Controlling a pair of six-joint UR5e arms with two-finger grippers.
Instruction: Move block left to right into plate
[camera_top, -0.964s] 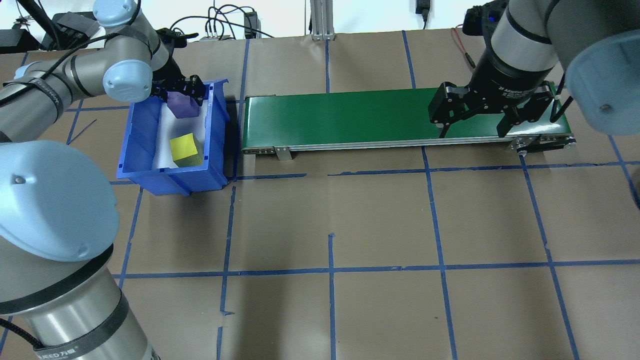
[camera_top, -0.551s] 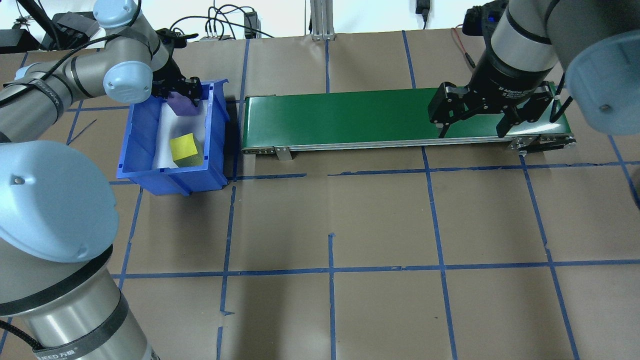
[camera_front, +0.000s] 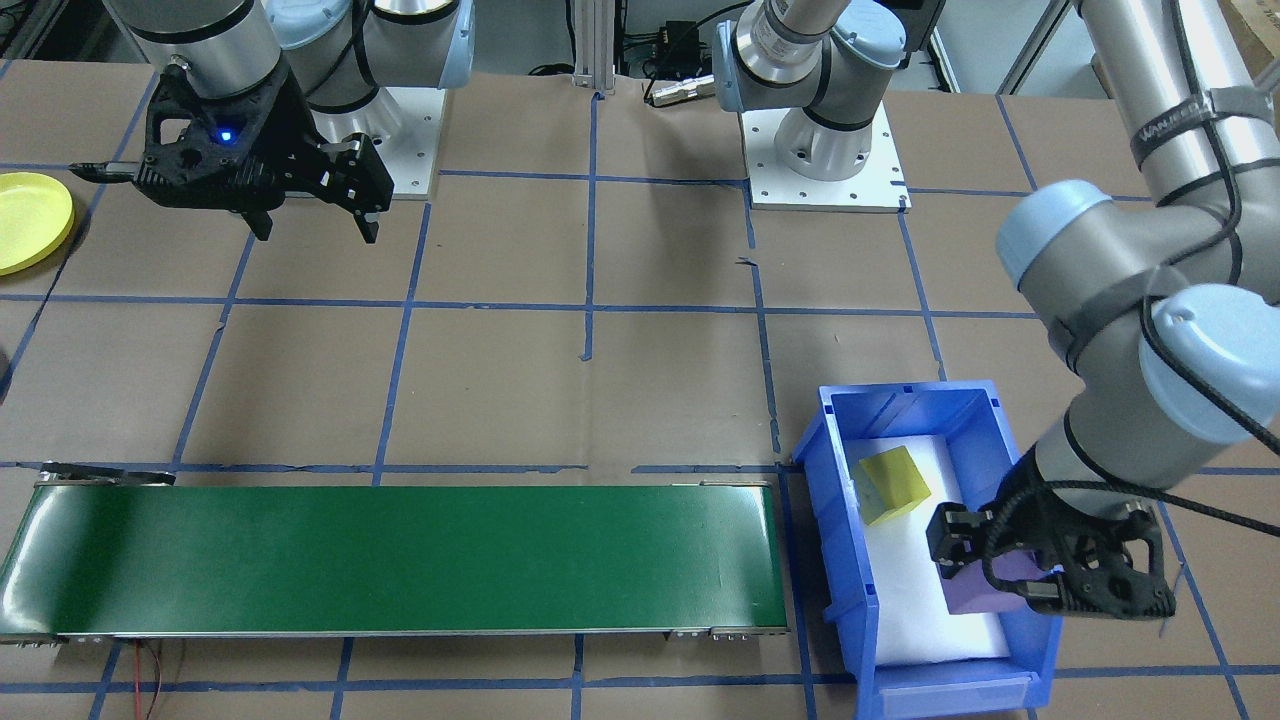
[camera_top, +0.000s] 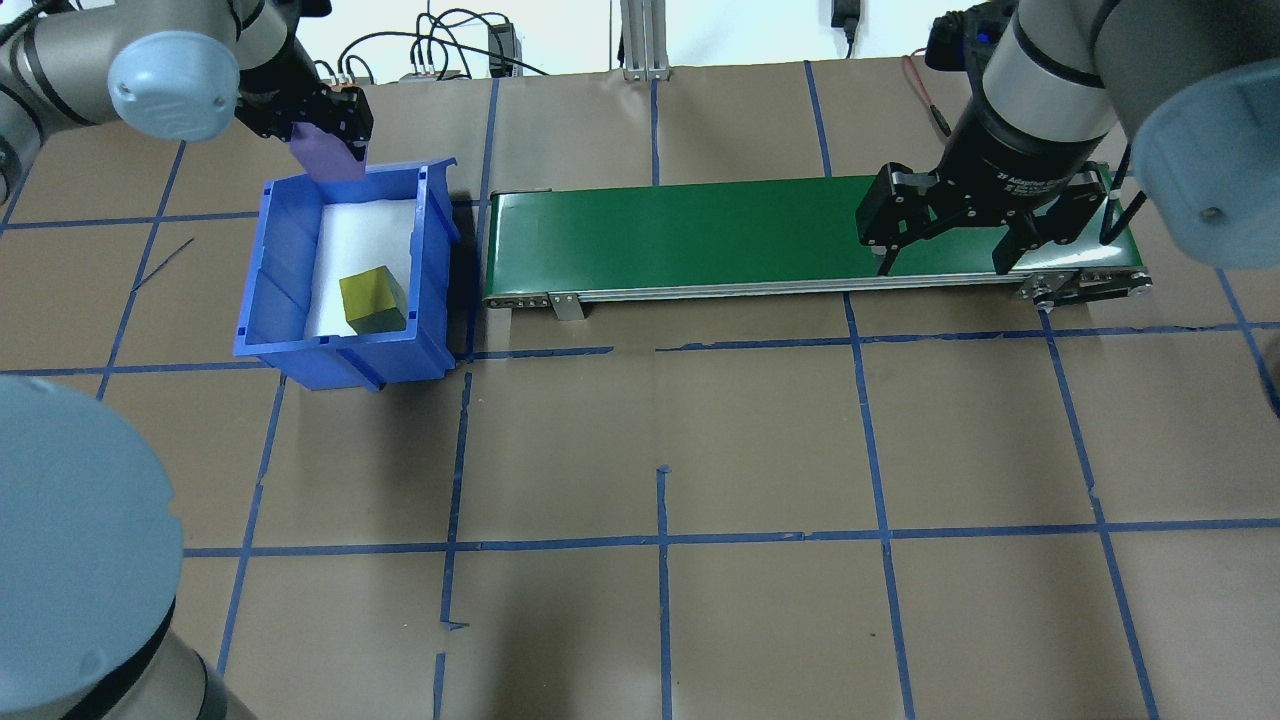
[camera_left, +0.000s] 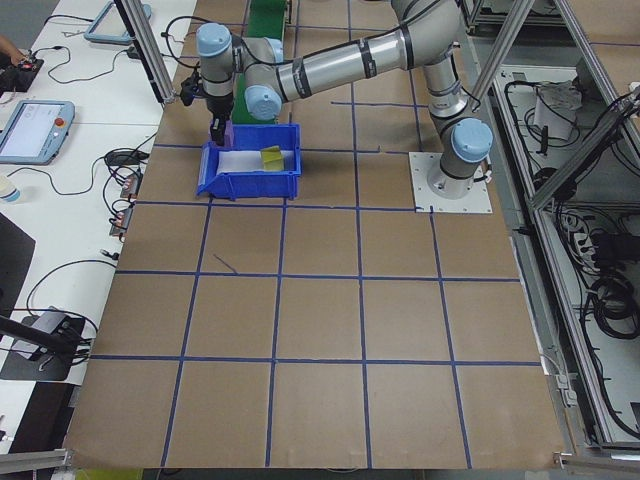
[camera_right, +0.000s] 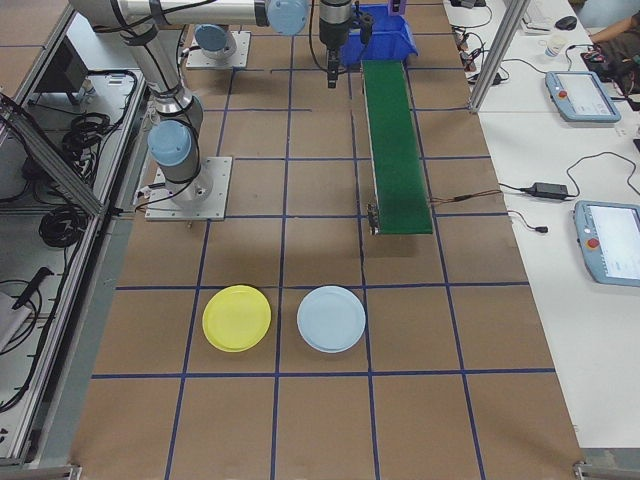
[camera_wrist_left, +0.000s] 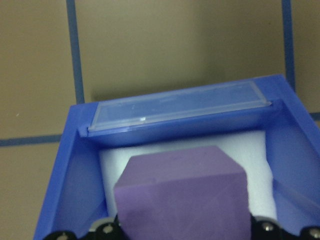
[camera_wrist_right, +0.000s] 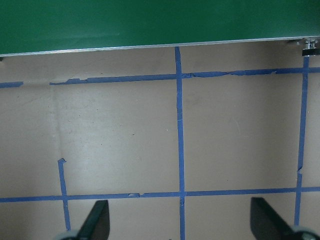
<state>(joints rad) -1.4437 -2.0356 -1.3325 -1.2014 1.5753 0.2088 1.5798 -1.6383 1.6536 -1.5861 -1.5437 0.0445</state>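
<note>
I count two blocks, one bin, one belt, two plates. My left gripper (camera_top: 325, 125) is clamped on the purple block (camera_top: 326, 155), held above the far rim of the blue bin (camera_top: 275, 300); the yellow block (camera_top: 370, 300) lies on the bin floor. Rightward, the green conveyor (camera_top: 700, 235) is bare. My right gripper (camera_top: 945, 255) hangs spread wide over the open table beside it, seemingly empty. The yellow plate (camera_right: 237, 318) and pale blue plate (camera_right: 331, 319) sit well apart from the belt, open table around them.

The left gripper (camera_top: 325, 125) has lifted the purple block (camera_top: 328, 155) up out of the bin (camera_top: 432, 215), clamped; it now hangs over the bin's far wall.
</note>
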